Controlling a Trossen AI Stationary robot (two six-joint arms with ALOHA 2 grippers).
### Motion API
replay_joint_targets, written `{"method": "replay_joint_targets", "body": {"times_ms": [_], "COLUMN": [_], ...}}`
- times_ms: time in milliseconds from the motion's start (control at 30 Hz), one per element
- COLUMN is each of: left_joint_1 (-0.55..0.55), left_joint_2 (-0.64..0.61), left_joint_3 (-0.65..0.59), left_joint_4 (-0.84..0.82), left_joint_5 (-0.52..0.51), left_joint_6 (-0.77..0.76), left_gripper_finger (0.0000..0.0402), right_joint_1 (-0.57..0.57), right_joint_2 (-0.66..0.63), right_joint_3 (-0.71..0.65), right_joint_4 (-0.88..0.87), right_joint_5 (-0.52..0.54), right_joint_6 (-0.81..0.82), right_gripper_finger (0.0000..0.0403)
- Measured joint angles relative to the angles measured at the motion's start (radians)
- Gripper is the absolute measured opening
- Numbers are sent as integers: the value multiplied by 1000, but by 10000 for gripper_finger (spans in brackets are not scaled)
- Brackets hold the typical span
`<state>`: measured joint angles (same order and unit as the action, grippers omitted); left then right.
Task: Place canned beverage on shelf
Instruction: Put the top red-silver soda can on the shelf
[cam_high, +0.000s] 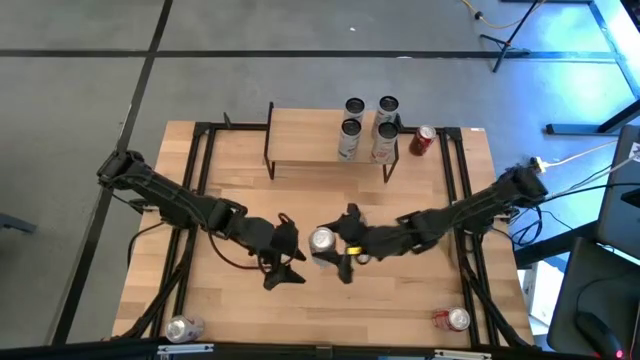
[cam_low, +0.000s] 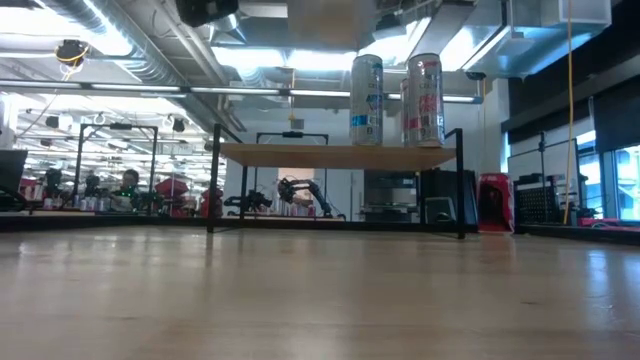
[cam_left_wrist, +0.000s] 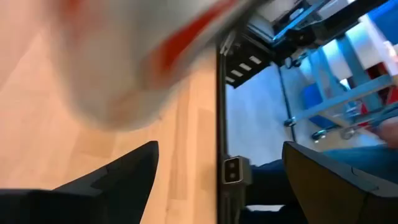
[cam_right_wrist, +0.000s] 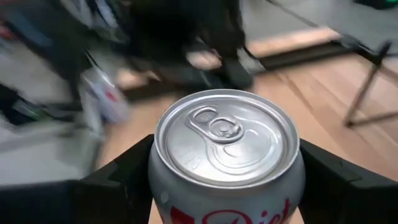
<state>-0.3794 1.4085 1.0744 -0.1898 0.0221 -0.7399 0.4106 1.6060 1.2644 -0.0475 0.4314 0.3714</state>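
Observation:
A silver can with red lettering (cam_high: 322, 240) stands upright between the fingers of my right gripper (cam_high: 335, 246) over the table's middle; its top with the pull tab fills the right wrist view (cam_right_wrist: 227, 140). My left gripper (cam_high: 291, 252) is open and empty just to the can's left; a blurred silver and red shape (cam_left_wrist: 124, 56) shows ahead of it in the left wrist view. The shelf (cam_high: 320, 135), a light wood top on thin black legs, stands at the far edge and also shows in the low view (cam_low: 340, 155). My right gripper pinches the can's round side wall (cam_right_wrist: 163, 193) between its two fingers, one finger (cam_right_wrist: 118, 180) on each side, below the rim. The fingers come about level from the table's right side. The can stays upright, top up.
Four tall cans (cam_high: 368, 125) stand on the shelf's right half. A red can (cam_high: 424, 140) stands on the table right of the shelf. One can (cam_high: 185, 328) stands at the near left corner, another (cam_high: 452, 320) at the near right.

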Motion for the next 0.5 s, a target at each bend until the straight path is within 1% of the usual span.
{"method": "replay_joint_targets", "body": {"times_ms": [100, 167, 300, 367, 500], "left_joint_1": [-32, -63, -130, -162, -188], "left_joint_2": [-31, -56, -98, -106, -103], "left_joint_3": [0, 1, 0, 0, 0], "left_joint_4": [-17, -50, -106, -103, -53], "left_joint_5": [-4, -43, -137, -166, -158], "left_joint_6": [-21, -50, -123, -171, -194], "left_gripper_finger": [334, 334, 334, 334, 334], "right_joint_1": [-21, -36, -60, -75, -108], "right_joint_2": [79, 131, 247, 307, 384], "right_joint_3": [0, 0, 0, 0, 0], "right_joint_4": [-6, 13, 125, 195, 328], "right_joint_5": [1, 4, -12, -24, -84], "right_joint_6": [-13, -14, -14, -8, -7], "right_gripper_finger": [270, 270, 270, 270, 270]}}
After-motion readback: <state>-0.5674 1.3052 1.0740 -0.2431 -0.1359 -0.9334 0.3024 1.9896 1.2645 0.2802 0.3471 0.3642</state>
